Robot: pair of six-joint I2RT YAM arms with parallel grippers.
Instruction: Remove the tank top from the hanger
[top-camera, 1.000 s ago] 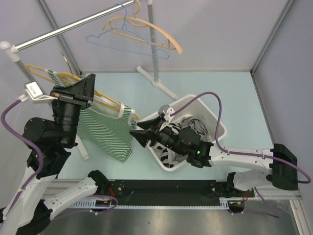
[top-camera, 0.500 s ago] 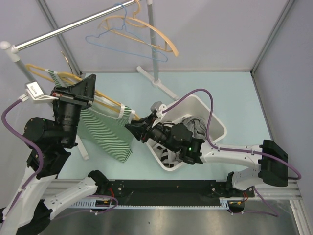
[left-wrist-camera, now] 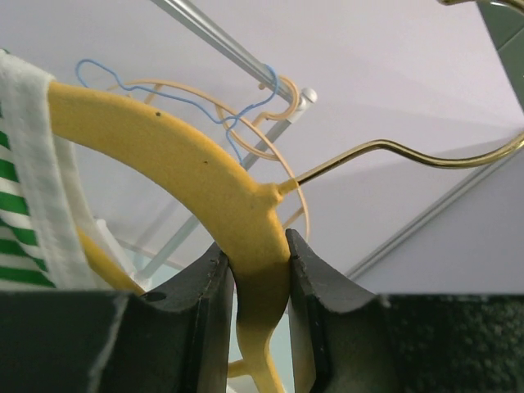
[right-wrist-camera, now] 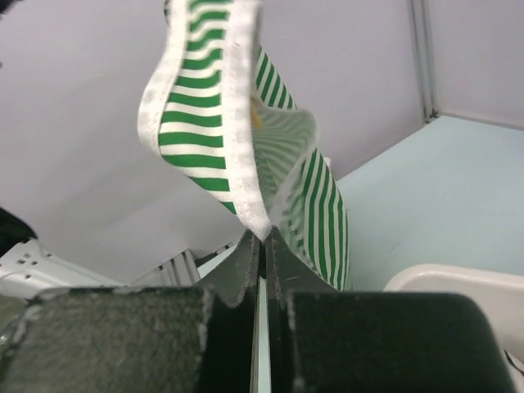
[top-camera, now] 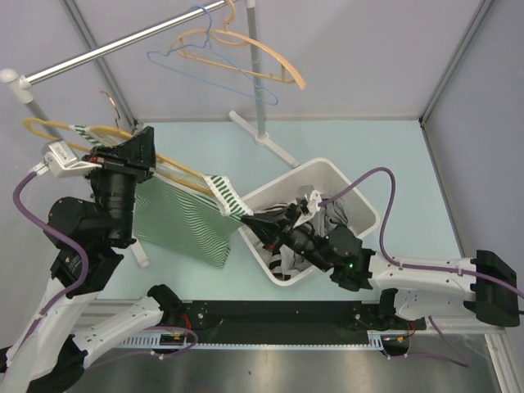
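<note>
A green-and-white striped tank top (top-camera: 184, 221) hangs on a yellow hanger (top-camera: 176, 168) at the left, held above the table. My left gripper (top-camera: 147, 147) is shut on the hanger's neck just below its wire hook; in the left wrist view the hanger (left-wrist-camera: 164, 155) is pinched between the jaws of the left gripper (left-wrist-camera: 255, 254), with a white-edged strap (left-wrist-camera: 33, 164) draped over its arm. My right gripper (top-camera: 246, 219) is shut on the top's white-trimmed edge, stretching it toward the basket. In the right wrist view the tank top (right-wrist-camera: 205, 106) rises from the closed right gripper (right-wrist-camera: 264, 239).
A white basket (top-camera: 360, 205) holding grey and patterned clothes sits right of centre under the right arm. A clothes rail (top-camera: 123, 45) crosses the back left, carrying a blue wire hanger (top-camera: 213, 70) and a wooden hanger (top-camera: 254, 49). The rack's post and foot (top-camera: 262, 135) stand behind.
The right gripper reached the tank top's edge, closed on it and drew it right toward the basket, spreading the fabric. The left gripper kept its hold on the hanger, shifting slightly.
</note>
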